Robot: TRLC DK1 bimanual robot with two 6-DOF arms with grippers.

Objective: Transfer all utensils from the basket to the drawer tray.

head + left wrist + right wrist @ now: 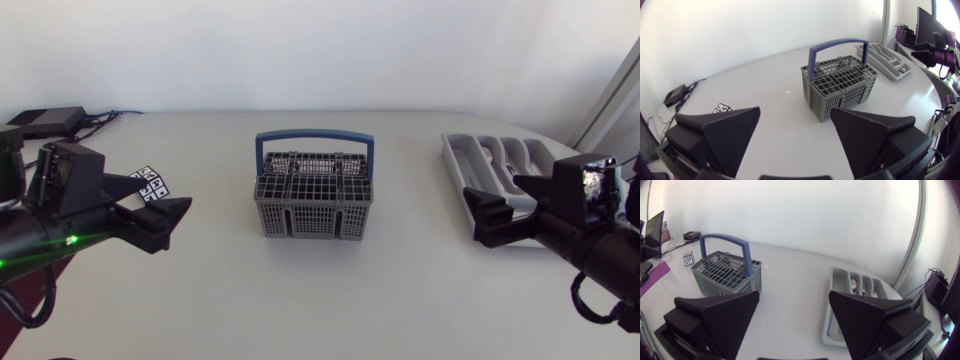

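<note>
The left arm enters at the near left, the left gripper gaping wide and pointing right. The right arm mirrors it, the right gripper equally spread.

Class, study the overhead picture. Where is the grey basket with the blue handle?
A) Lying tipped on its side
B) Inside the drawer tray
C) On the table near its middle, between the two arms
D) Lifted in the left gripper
C: the basket stands upright on the table near its middle. The drawer tray lies apart from it, and the left gripper and right gripper are open and empty.
</note>
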